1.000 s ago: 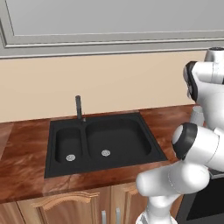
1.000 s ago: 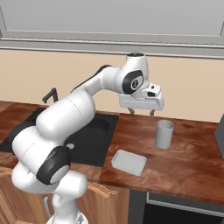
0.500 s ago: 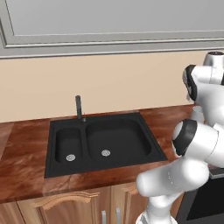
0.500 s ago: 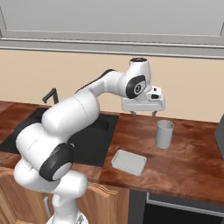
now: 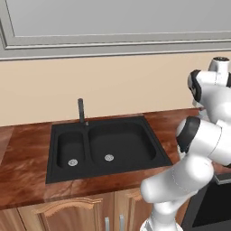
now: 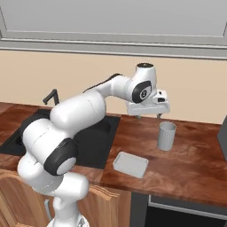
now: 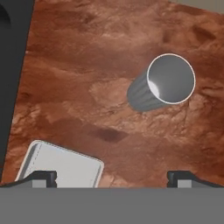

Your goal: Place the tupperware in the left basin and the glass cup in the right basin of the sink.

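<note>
Nothing placed yet: glass cup [image 6: 166,136] upright on the counter [image 6: 195,164] right of the sink [image 5: 106,146], tupperware [image 6: 130,164] flat near the front edge. Both basins bare. Gripper [image 6: 148,116] hangs above and just left of the cup, jaws apart, empty; open counter around both.

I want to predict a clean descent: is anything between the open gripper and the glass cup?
Nothing visible is. The gripper hangs open above the counter, up and to the sink side of the glass cup. The tupperware lies nearer the counter's front edge, off that path.
</note>
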Motion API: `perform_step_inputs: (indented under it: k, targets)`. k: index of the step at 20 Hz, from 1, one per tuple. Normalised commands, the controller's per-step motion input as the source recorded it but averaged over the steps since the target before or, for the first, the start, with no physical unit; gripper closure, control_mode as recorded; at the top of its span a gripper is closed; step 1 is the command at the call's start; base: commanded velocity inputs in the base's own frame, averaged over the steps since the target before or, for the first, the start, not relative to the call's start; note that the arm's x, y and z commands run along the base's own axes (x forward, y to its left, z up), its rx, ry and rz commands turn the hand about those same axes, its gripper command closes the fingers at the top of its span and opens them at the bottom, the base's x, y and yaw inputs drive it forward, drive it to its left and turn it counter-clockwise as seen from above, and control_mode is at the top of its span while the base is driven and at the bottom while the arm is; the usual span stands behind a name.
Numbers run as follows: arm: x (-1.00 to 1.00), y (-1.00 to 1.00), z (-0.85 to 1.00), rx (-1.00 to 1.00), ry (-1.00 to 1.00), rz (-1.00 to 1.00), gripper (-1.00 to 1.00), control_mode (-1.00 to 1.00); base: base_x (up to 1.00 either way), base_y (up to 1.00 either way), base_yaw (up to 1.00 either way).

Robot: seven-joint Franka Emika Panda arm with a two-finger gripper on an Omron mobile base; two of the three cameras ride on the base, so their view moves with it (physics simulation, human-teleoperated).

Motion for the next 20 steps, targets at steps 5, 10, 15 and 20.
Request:
perform_step_inputs:
  k: [5, 10, 15, 20]
  targets:
    - [0.27, -0.14, -0.19, 0.0, 0.07, 0.02, -1.0, -1.0, 0.0, 0.0, 0.0]
    - [0.24, -0.05, -0.18, 0.0, 0.05, 0.02, -1.0, -1.0, 0.0, 0.0, 0.0]
    - [0.2, -0.15, -0.15, 0.0, 0.02, 0.02, -1.0, -1.0, 0.0, 0.0, 0.0]
    - [0.15, -0.17, -0.2, 0.03, 0.03, 0.0, -1.0, -1.0, 0.0, 0.0, 0.0]
